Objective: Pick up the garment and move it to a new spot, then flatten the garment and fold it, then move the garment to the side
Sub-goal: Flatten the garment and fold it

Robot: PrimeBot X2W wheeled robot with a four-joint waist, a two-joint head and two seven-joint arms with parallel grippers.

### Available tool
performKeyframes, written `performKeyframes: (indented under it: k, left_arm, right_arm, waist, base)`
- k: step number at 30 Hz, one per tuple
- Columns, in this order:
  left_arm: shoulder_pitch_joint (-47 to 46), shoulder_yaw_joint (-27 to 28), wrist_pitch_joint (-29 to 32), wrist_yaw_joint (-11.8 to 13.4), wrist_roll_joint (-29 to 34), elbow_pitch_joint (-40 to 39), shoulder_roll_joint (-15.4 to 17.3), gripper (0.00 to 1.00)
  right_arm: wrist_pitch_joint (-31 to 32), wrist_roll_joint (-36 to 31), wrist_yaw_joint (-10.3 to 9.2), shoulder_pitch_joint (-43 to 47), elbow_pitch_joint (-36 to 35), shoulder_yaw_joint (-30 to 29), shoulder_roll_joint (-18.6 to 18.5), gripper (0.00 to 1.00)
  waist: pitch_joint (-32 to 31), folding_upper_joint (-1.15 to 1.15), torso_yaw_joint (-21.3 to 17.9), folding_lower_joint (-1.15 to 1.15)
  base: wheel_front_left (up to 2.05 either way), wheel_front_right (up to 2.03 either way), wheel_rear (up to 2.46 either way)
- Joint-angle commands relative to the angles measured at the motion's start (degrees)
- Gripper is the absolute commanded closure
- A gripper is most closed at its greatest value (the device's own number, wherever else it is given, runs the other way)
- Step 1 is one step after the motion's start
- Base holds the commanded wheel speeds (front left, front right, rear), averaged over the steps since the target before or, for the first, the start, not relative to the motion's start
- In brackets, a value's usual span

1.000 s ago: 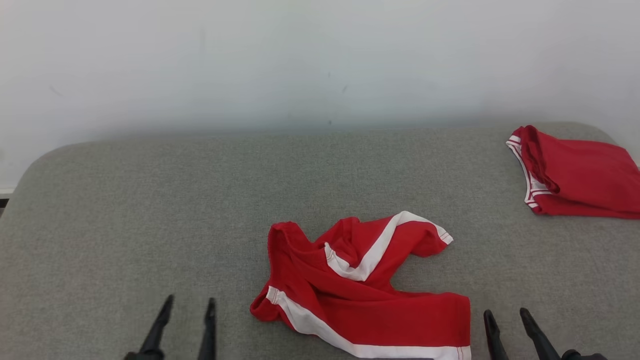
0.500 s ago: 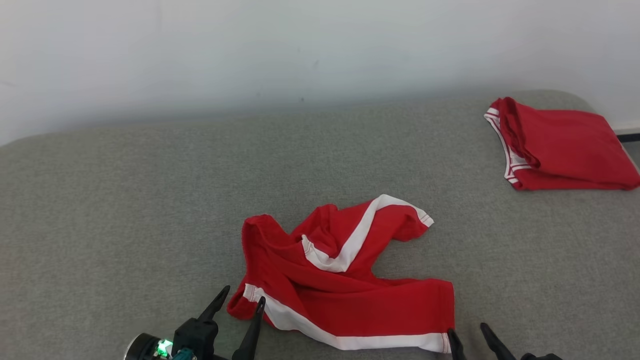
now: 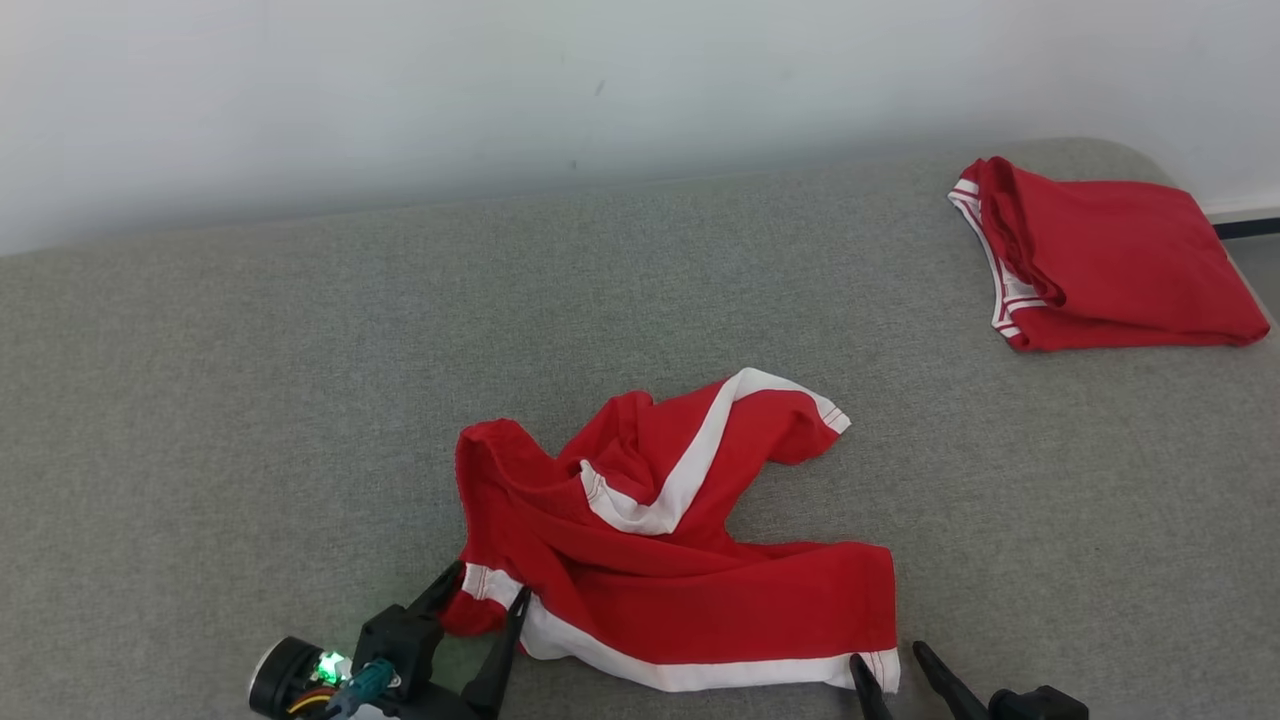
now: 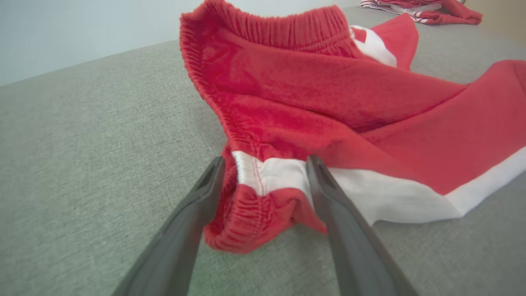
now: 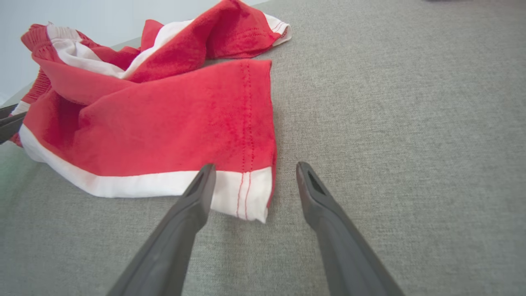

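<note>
Across the top of the head view, a pale wall (image 3: 400, 90).

Below it, filling most of the frame, a tabletop (image 3: 250, 380) covered in grey cloth, with a rounded corner at the upper right.

In the lower middle of the head view, the shorts (image 3: 680, 590): red with white side bands, crumpled and lying on the tabletop. Waistband bunched up at the left side, one leg thrown up and to the right, the other leg spread flat along the bottom with its white band toward the lower edge.

At the upper right, well apart from the shorts, a second red garment (image 3: 1110, 260) with white trim, folded and lying near the tabletop corner.

At the lower left, the left hand (image 3: 487, 581), with a green light on its body. Open wide, one finger on each side of the lower waistband corner of the shorts. In the left wrist view (image 4: 265, 160), red elastic and a white band end between the two fingers, not pinched; hard to tell whether the right finger touches the cloth. Nothing gripped.

At the lower right, the right hand (image 3: 887, 654), also open wide and holding nothing. In the right wrist view (image 5: 255, 165), the white hem corner of the flat leg between the fingertips, closer to the left finger; bare grey cloth under the right finger.
</note>
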Motion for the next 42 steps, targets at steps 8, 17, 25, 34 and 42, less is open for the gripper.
performKeyframes:
  k: [8, 17, 25, 34, 42]
  left_arm:
    - [-1.53, -2.94, -0.16, 0.09, -2.16, 0.22, 0.81, 0.00]
    - [-1.69, -5.70, -0.16, 0.09, -2.84, -1.64, 1.60, 0.47]
    - [0.82, -3.12, -0.16, 0.09, -4.56, -4.67, 1.49, 1.00]
    - [4.73, 1.54, -0.16, 0.40, -4.90, -13.58, 2.67, 1.00]
    - [-6.69, 4.90, 1.72, 0.13, -9.06, -18.47, 4.16, 1.00]
  right_arm:
    - [-0.46, 1.54, -0.16, -1.61, 1.70, 2.52, -0.15, 0.00]
    - [-0.45, 2.35, -0.16, -2.88, 3.89, 4.30, 0.22, 0.31]
    - [-0.44, 2.87, -0.16, -3.60, 2.99, 4.51, -0.51, 1.00]
    - [-0.45, 2.89, -0.16, -2.71, -5.25, 1.98, -2.62, 1.00]
    - [0.62, 8.08, -0.16, -14.86, -9.46, 3.82, -7.64, 1.00]
  waist:
    - [-0.34, 0.00, 0.07, -0.01]
    - [-0.11, 0.00, 0.19, -0.01]
    - [-0.67, 0.00, 0.22, -0.01]
    - [-2.25, 0.00, 1.46, -0.01]
    - [-0.12, 0.00, 1.60, -0.01]
  base:
    - [0.00, 0.00, 0.00]
    - [0.00, 0.00, 0.00]
    - [0.00, 0.00, 0.00]
    - [0.00, 0.00, 0.00]
    - [0.00, 0.00, 0.00]
